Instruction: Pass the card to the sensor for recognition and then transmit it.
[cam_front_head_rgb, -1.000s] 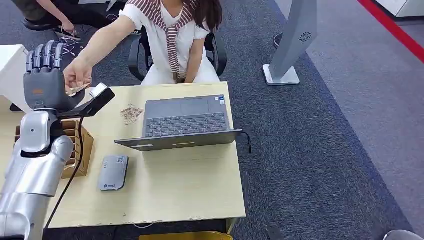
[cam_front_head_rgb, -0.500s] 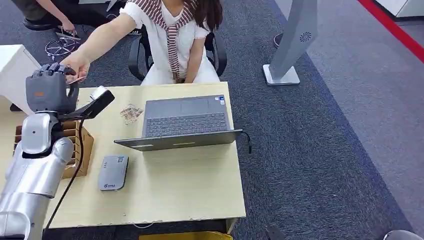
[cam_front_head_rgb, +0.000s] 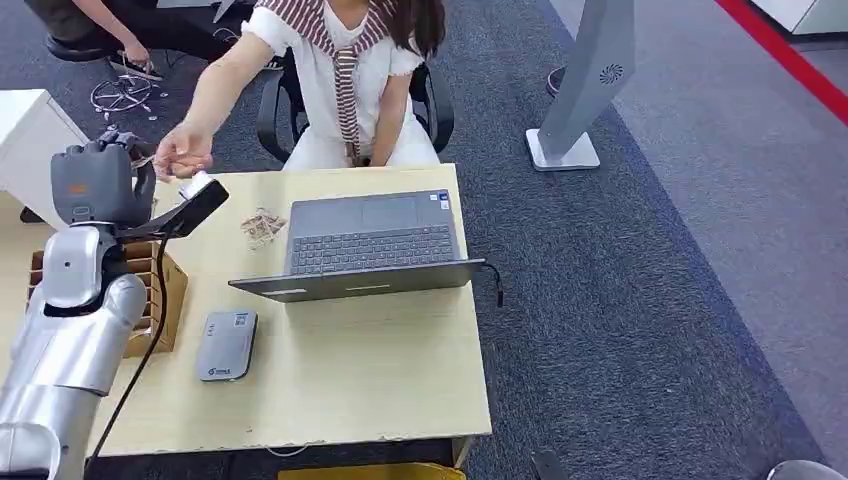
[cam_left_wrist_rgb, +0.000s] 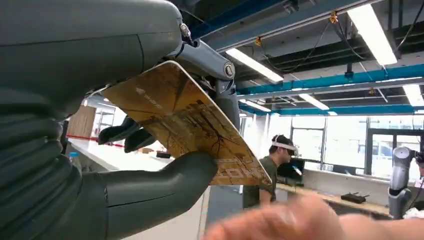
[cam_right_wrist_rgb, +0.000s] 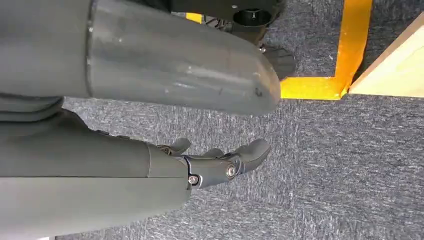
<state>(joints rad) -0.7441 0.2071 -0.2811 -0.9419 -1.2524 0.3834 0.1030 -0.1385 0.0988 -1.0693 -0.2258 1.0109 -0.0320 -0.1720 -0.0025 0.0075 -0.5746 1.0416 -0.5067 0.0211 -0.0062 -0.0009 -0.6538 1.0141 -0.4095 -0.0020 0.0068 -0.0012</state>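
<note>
**Card held in the raised left hand at the bench's far corner**

The left hand is raised over the far left corner of the bench, its fingers and thumb clasped on the card. In the left wrist view the card is yellow-brown with a branching dark pattern and some pale lettering near one edge, too small to read. A seated person's hand is stretched out just beside the robot's left hand; whether it touches the card cannot be told.

The card reader, a flat grey device with a small blue logo and a label that cannot be read, lies on the bench nearer the robot, apart from the card. An open laptop sits mid-bench with stickers at its corner, illegible. A wooden slotted box stands at the left edge; its contents are hidden by the arm.

The right hand hangs over grey carpet, fingers loosely apart and holding nothing.
</note>
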